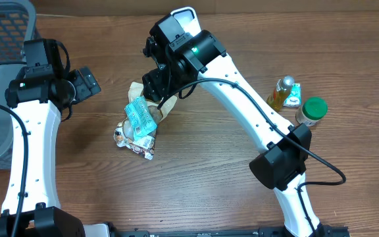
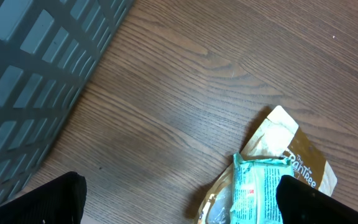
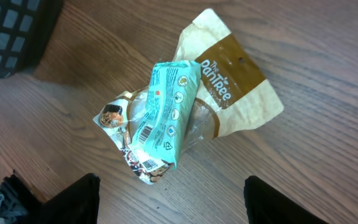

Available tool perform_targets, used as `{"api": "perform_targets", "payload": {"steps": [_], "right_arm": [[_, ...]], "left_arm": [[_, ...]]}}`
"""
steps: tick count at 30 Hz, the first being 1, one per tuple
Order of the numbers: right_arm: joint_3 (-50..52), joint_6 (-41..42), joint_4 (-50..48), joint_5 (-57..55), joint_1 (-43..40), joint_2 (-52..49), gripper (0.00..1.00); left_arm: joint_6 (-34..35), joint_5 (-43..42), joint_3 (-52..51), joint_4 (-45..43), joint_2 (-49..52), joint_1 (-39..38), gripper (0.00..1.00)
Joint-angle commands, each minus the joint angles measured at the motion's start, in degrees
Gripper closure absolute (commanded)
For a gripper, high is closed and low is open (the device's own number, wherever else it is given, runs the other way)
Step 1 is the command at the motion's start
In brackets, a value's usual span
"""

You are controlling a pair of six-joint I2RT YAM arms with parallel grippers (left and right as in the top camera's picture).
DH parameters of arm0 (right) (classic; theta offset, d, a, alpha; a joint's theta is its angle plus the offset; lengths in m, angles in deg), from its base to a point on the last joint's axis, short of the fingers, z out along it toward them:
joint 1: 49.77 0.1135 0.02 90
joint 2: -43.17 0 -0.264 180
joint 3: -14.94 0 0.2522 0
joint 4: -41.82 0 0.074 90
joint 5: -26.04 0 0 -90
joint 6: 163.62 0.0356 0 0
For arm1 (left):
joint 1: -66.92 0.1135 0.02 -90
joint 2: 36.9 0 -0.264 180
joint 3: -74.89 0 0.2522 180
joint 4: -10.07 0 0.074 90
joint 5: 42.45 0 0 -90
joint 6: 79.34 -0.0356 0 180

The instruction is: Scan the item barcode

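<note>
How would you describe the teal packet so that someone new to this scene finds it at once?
On the wooden table, look near the middle. The teal packet lies there on top of a tan bag and a patterned wrapper. It is the only teal one of the three, with a white barcode near one end.

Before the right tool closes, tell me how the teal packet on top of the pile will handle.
The teal packet looks like a thin, crinkled film wrapper, so it will probably flex and feel light. It rests across the beige bag and a printed wrapper, so a push would likely slide it off. Its flat shape should not roll.
</note>
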Motion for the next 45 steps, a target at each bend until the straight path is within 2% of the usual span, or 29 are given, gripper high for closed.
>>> {"api": "perform_targets", "payload": {"steps": [1,9,18,26,34,37,39,40,45], "right_arm": [[0.2,0.2,-0.2,4.3,0.4,-2.9,0.32],[7.1,0.2,-2.7,5.5,0.9,-4.3,0.34],[17.6,0.2,-15.8,5.1,5.3,-4.3,0.45],[18.9,0.2,-20.9,-10.1,9.5,-4.3,0.5],[19.3,3.0,-22.4,-11.6,9.6,-4.8,0.57],[21.3,3.0,-23.3,-11.5,9.6,-4.8,0.62],[22.1,3.0,-23.3,-11.6,9.6,-4.8,0.69],[22.3,3.0,-23.5,-11.6,9.6,-4.8,0.76],[22.3,3.0,-23.9,-11.5,9.6,-4.8,0.9]], "left_arm": [[-0.7,0.1,0.4,-0.1,-0.3,0.1,0.01],[-0.7,0.1,0.4,-0.1,-0.3,0.1,0.01],[-0.7,0.2,0.4,-0.1,-0.3,0.1,0.0],[-0.7,0.1,0.4,-0.1,-0.3,0.1,0.01],[-0.7,0.2,0.4,-0.1,-0.3,0.1,0.0],[-0.7,0.1,0.4,-0.1,-0.3,0.1,0.0],[-0.7,0.2,0.4,-0.1,-0.3,0.1,0.0],[-0.7,0.1,0.4,-0.1,-0.3,0.1,0.0],[-0.7,0.1,0.4,-0.1,-0.3,0.1,0.0]]}}
